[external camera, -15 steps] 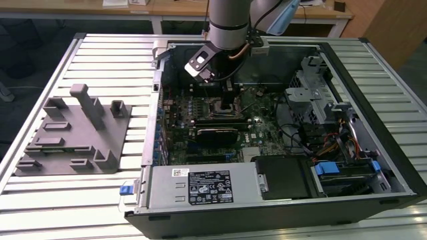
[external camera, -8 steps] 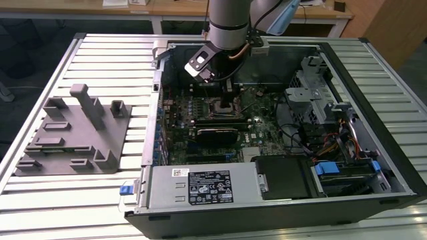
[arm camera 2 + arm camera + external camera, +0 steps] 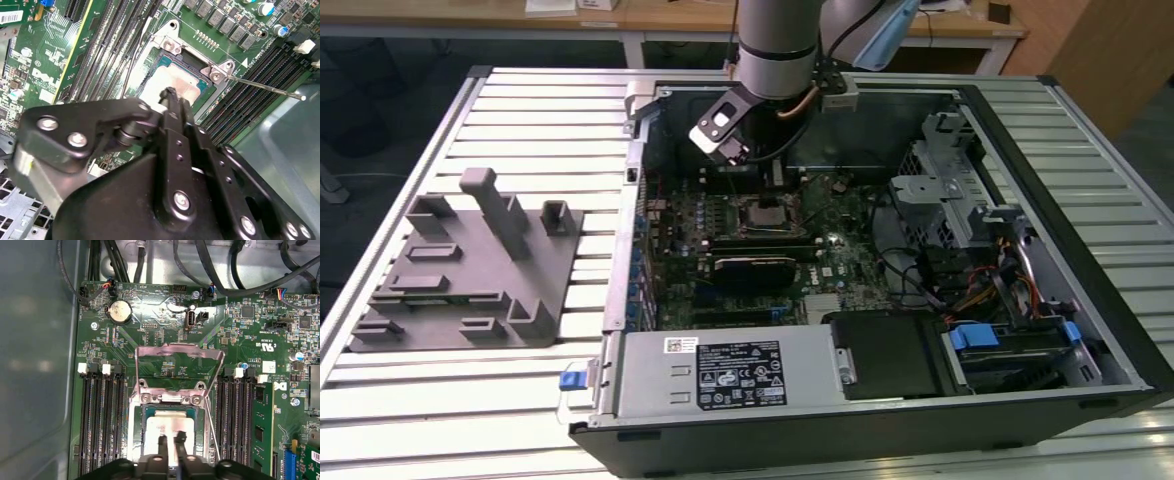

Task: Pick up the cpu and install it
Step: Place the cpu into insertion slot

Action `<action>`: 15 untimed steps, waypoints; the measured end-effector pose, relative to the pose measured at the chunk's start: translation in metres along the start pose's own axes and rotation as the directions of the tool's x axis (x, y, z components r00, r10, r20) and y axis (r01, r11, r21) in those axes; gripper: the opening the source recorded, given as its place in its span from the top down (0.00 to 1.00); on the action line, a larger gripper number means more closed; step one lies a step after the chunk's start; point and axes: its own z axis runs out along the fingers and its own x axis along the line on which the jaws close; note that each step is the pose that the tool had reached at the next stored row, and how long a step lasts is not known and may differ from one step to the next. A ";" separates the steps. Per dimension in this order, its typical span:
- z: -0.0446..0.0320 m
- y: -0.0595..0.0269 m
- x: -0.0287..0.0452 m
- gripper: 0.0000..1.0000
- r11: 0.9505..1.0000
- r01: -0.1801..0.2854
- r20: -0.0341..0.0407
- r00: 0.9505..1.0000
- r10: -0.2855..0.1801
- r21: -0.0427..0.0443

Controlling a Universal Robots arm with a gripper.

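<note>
Hovering over the pale silver square cpu (image 3: 167, 425) in its metal-framed socket (image 3: 134, 420), nearly closed, empty fingers (image 3: 162, 442) could knock it askew.

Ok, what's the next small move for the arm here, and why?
Probably lift the gripper straight up a little: the cpu looks flat inside the socket, its retention plate is raised, and the gripper sits right over the chip.
</note>
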 end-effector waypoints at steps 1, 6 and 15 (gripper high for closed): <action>0.0000 0.0000 0.0000 0.82 1.000 0.000 0.000 1.000 0.000 0.000; 0.0000 0.0000 0.0000 0.89 1.000 0.000 0.001 1.000 0.000 0.000; -0.0005 0.0034 -0.0001 0.89 1.000 0.000 0.001 1.000 0.000 0.000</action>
